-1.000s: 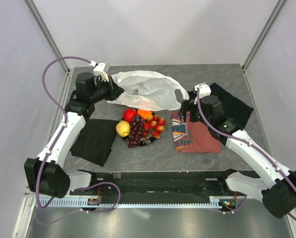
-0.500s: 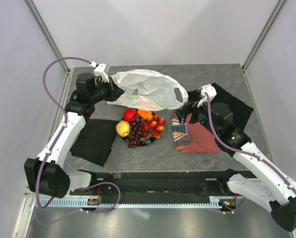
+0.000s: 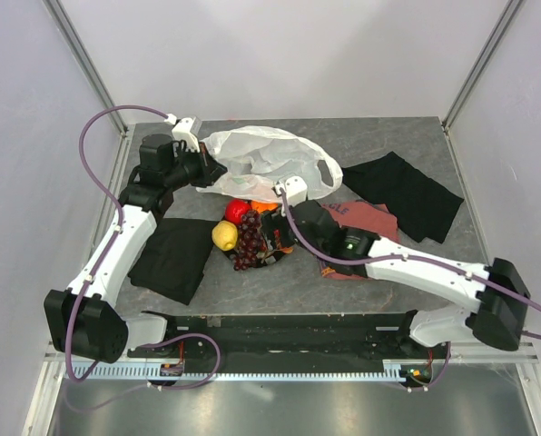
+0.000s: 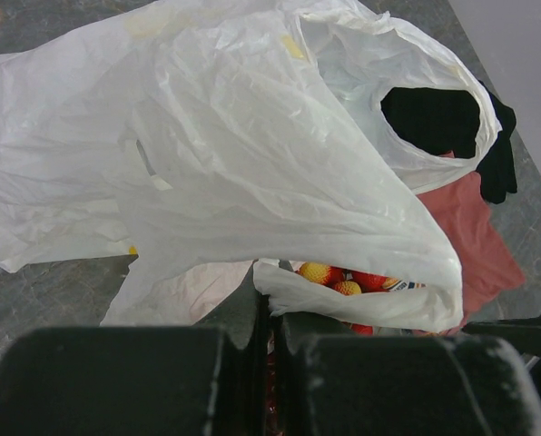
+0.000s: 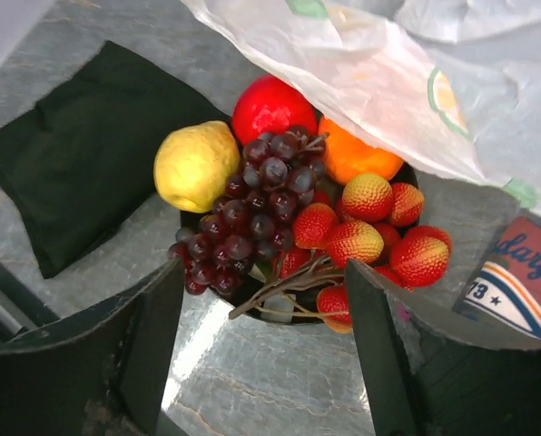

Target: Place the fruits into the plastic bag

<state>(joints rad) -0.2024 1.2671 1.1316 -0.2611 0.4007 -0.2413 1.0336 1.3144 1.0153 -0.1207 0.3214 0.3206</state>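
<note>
My left end effector (image 4: 270,320) is pressed together on an edge of the plastic bag (image 4: 252,154), holding it raised at the far left of the tabletop (image 3: 416,145). The film drapes over the far side of the fruits (image 3: 252,232). My right end effector (image 5: 261,313) hangs spread and empty just above the pile in the middle. The grape bunch (image 5: 252,213) is between my fingers, with the lemon (image 5: 194,165) to the left, the apple (image 5: 272,107) and orange (image 5: 357,156) farther, and small red-yellow fruits (image 5: 379,227) to the right. I judge this to be the first pick, as no fruit looks bagged. Next I should descend, close on one fruit, and carry it to the bag's mouth.
</note>
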